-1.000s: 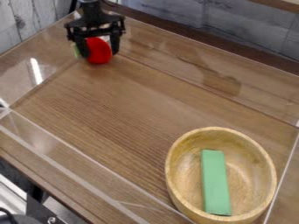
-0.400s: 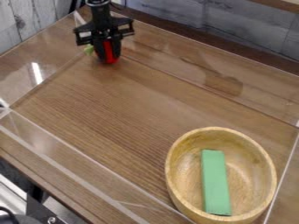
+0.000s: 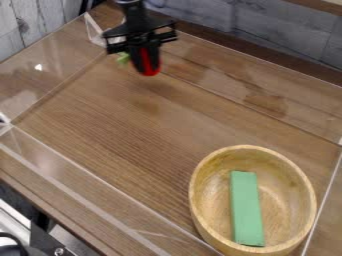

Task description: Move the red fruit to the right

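The red fruit (image 3: 147, 64), small and bright red with a green leafy stub on its left side, hangs just above the wooden table near the back left. My black gripper (image 3: 143, 50) points straight down over it and is shut on it, one finger on each side. The lower part of the fruit shows below the fingers; its top is hidden by them.
A wooden bowl (image 3: 206, 205) stands at the front right with a flat green block (image 3: 246, 207) lying in it. Clear plastic walls (image 3: 40, 80) ring the wooden table (image 3: 160, 140). A grey plank wall rises behind.
The gripper's fingers closed on the red fruit, lifted it a little off the table and carried it to the right. The bowl and green block stayed still.
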`<move>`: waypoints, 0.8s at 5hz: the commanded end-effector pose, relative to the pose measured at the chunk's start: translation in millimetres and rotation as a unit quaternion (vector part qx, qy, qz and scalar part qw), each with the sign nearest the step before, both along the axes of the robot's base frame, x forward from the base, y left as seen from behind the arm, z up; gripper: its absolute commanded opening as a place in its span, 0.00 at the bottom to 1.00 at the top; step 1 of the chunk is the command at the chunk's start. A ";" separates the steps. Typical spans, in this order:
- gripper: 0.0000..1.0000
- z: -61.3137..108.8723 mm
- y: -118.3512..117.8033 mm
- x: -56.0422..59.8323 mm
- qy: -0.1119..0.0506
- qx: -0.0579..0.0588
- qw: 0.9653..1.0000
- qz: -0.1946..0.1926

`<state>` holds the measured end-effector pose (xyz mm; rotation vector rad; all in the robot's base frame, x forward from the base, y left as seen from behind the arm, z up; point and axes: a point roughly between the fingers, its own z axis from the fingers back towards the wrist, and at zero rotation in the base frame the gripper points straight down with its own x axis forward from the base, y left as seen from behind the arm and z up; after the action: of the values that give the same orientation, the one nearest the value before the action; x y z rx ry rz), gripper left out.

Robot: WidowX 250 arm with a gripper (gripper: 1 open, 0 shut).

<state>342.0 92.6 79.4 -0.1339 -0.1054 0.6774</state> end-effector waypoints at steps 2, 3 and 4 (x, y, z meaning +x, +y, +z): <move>0.00 35.4 -69.1 8.4 -0.031 -0.001 0.999 -0.024; 0.00 33.4 -99.6 13.8 -0.029 -0.002 0.998 -0.061; 0.00 28.8 -122.2 18.3 -0.027 0.000 0.995 -0.094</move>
<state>348.1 -33.5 87.6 -0.1452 -0.0741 0.4830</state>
